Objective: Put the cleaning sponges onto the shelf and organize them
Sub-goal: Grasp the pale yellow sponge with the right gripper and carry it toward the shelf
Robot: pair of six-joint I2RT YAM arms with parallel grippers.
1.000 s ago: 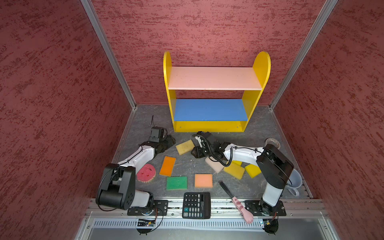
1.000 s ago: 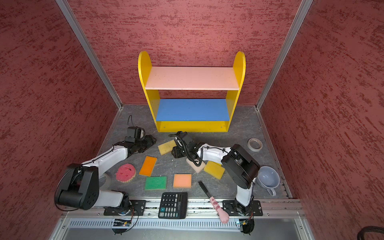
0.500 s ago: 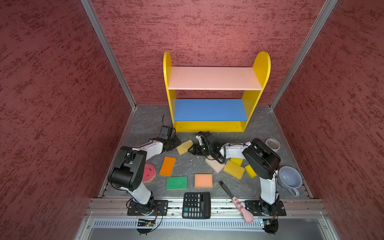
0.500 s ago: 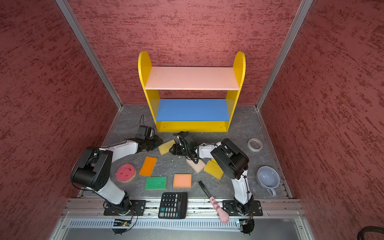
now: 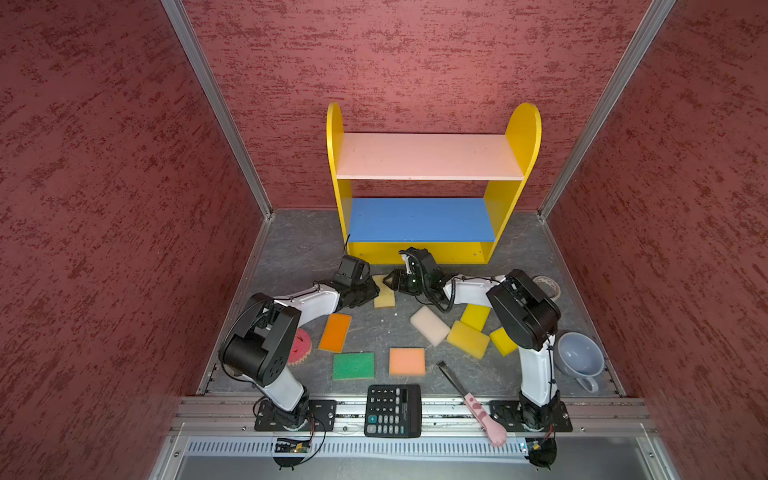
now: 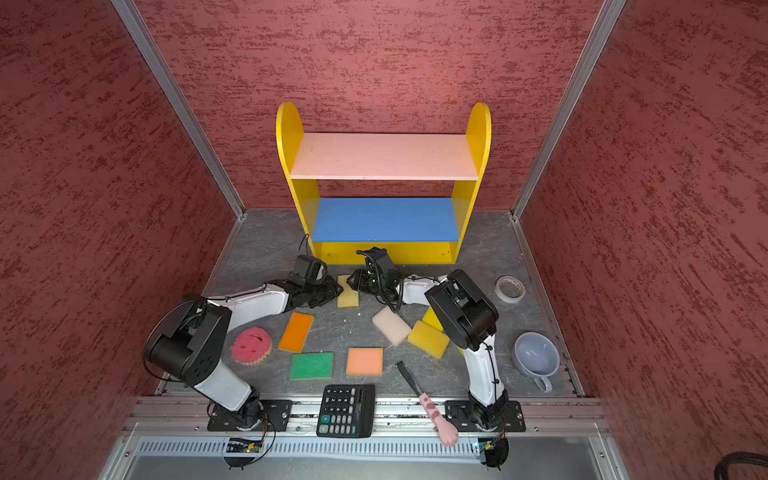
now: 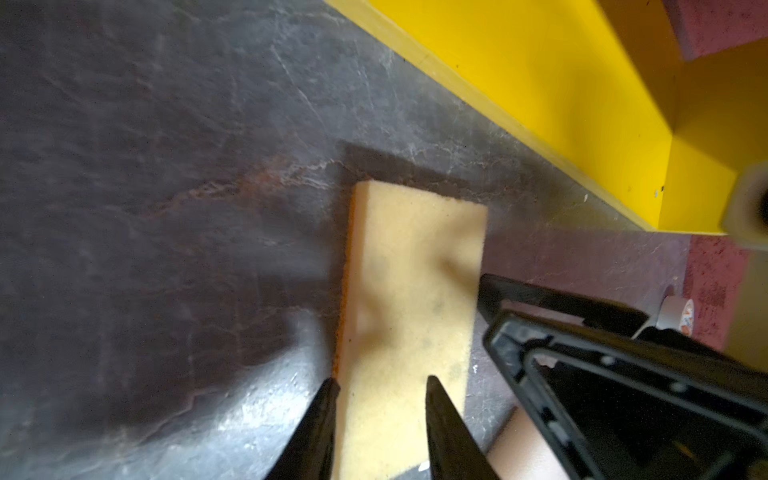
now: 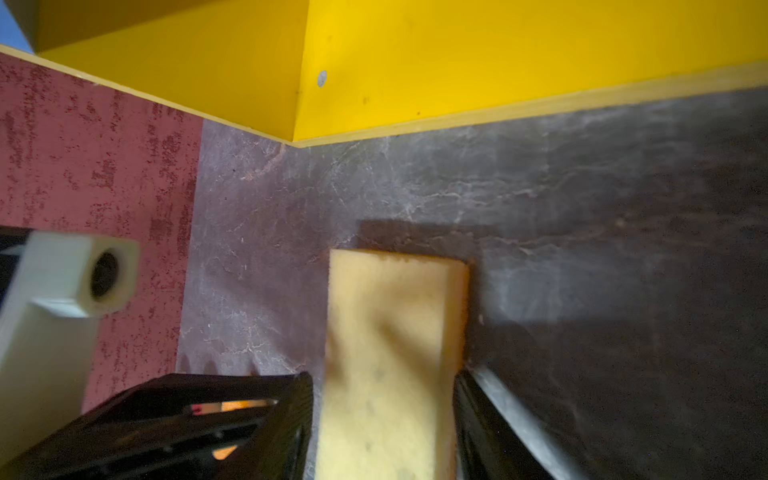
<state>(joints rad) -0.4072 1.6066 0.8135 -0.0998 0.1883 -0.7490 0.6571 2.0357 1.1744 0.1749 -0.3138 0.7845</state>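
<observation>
- My left gripper [image 7: 382, 380] stands narrow. One tip sits at the orange edge of the pale yellow sponge [image 5: 384, 296], the other on its top face; I cannot tell whether it pinches.
- My right gripper [image 8: 383, 372] reaches to the same sponge from the opposite side, fingers at its near long side only.
- That sponge lies on the grey floor [image 5: 299, 249], just in front of the shelf [image 5: 513, 141].
- The green sponge [image 5: 353, 365] and the orange sponge [image 5: 336, 332] lie flat, well apart from the shelf.
</observation>
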